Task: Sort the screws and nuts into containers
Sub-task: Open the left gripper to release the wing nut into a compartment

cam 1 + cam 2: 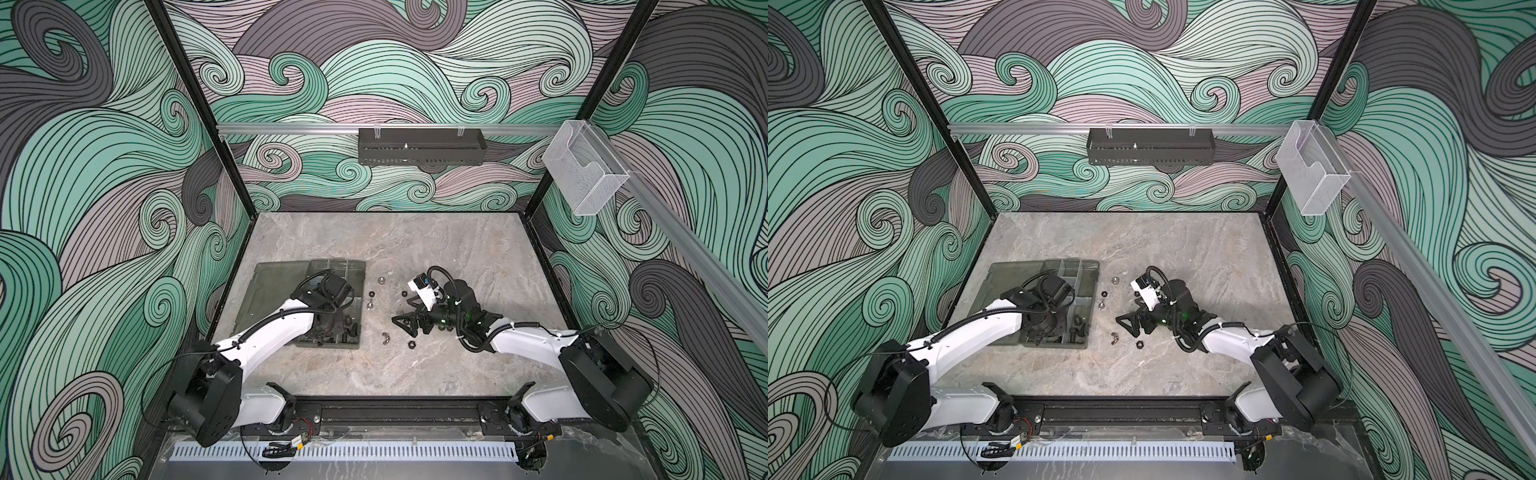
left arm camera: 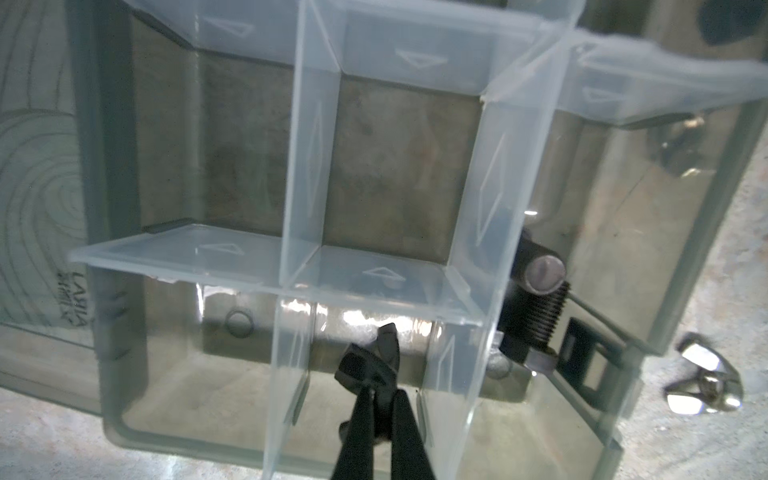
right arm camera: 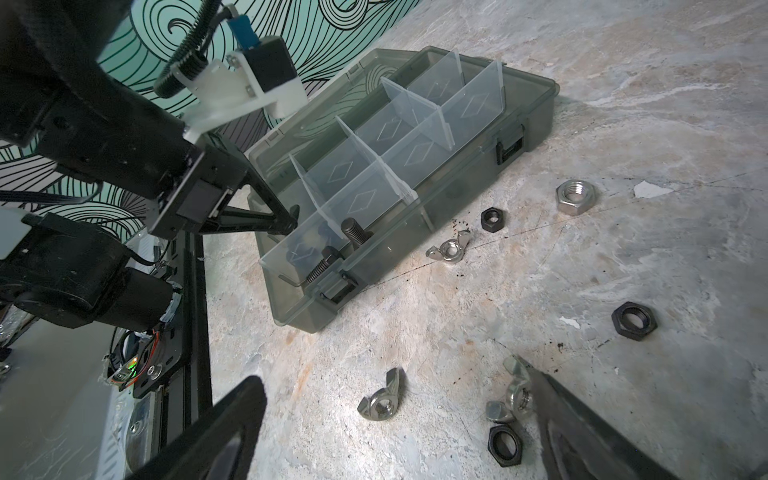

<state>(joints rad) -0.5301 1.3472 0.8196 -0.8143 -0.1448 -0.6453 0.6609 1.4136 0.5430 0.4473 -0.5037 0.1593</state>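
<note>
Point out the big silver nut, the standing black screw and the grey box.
big silver nut (image 3: 571, 208), right wrist view, side face.
black screw (image 3: 353, 233), right wrist view, threaded shaft.
grey box (image 3: 386, 257), right wrist view, front wall.

Left gripper (image 2: 374, 374) is pinched closed, right gripper (image 3: 388, 374) spread wide.

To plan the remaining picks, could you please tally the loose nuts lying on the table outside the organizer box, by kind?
Wing nuts: 3
Black hex nuts: 3
Silver hex nuts: 1
Total: 7, as far as the right wrist view shows.
</note>
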